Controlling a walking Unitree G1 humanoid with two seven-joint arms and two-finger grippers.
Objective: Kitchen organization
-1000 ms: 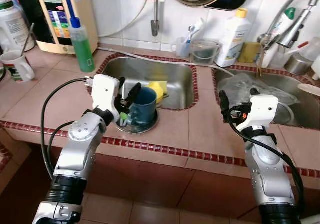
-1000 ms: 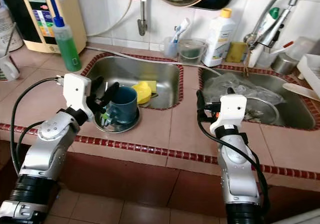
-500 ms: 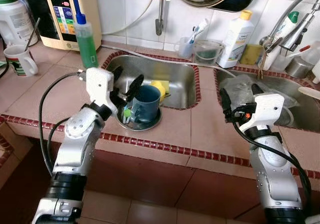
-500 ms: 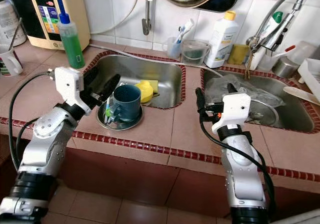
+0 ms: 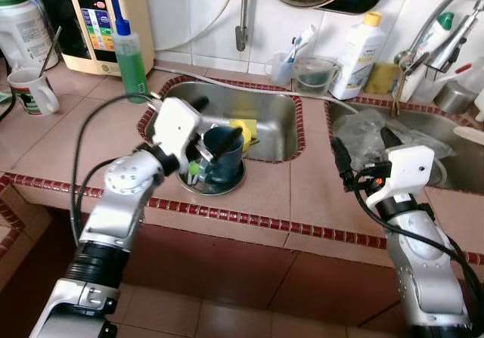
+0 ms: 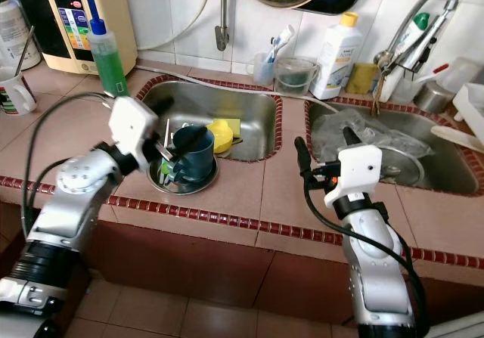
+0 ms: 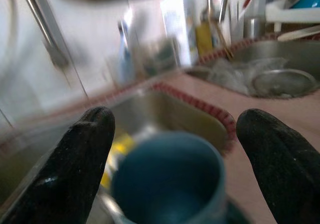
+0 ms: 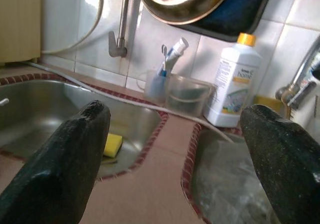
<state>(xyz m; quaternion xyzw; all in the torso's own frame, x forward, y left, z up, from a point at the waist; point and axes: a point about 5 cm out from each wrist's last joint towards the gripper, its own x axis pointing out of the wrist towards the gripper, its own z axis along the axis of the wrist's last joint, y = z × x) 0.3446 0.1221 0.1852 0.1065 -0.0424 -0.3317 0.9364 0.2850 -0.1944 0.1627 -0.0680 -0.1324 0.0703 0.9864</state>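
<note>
The tabletop (image 5: 318,194) is laid with pinkish tiles and edged with small dark-red ones along its front and around two steel sinks set into it. At its left end stand a white mug (image 5: 30,92), a green bottle (image 5: 130,58) and a beige appliance (image 5: 106,13) against the wall. Along the back, between the sinks, are a cup of toothbrushes (image 5: 283,66), a clear tub (image 5: 313,75) and a white bottle (image 5: 357,57). A steel dish (image 6: 183,178) sits on the front tiles, just before the left sink (image 6: 219,115).
</note>
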